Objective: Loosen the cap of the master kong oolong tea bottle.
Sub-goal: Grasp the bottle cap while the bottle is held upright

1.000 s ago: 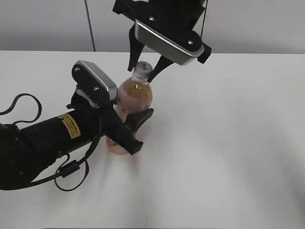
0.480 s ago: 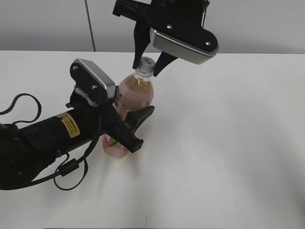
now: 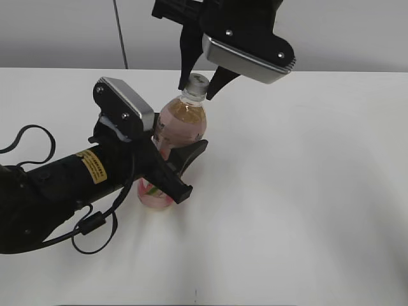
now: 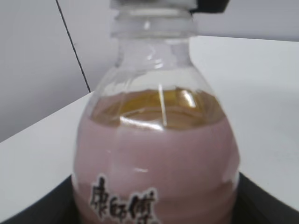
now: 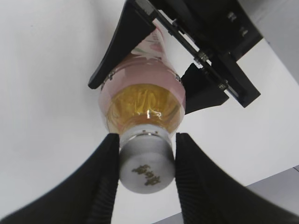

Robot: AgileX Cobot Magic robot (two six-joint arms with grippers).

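The master kong oolong tea bottle (image 3: 182, 124) stands on the white table, slightly tilted, with pinkish-amber tea and a pink label. My left gripper (image 3: 173, 162) is shut on its body; in the left wrist view the bottle (image 4: 156, 158) fills the frame between the black jaws (image 4: 156, 207). The white cap (image 3: 197, 81) is on the neck. My right gripper (image 3: 197, 89) comes down from above, and its two fingers press the sides of the cap (image 5: 147, 170). The right wrist view also shows the bottle (image 5: 145, 100), my right gripper (image 5: 145, 144) and the left gripper's jaws (image 5: 117, 51).
The white table (image 3: 306, 191) stretches around the bottle. A grey wall (image 3: 64, 32) runs behind its far edge. The left arm's black cable (image 3: 25, 137) loops at the left. Nothing else stands on the table.
My right gripper has turned about the bottle's neck and settled on the cap. The bottle's top has shifted a little up and to the right. The left gripper keeps its hold.
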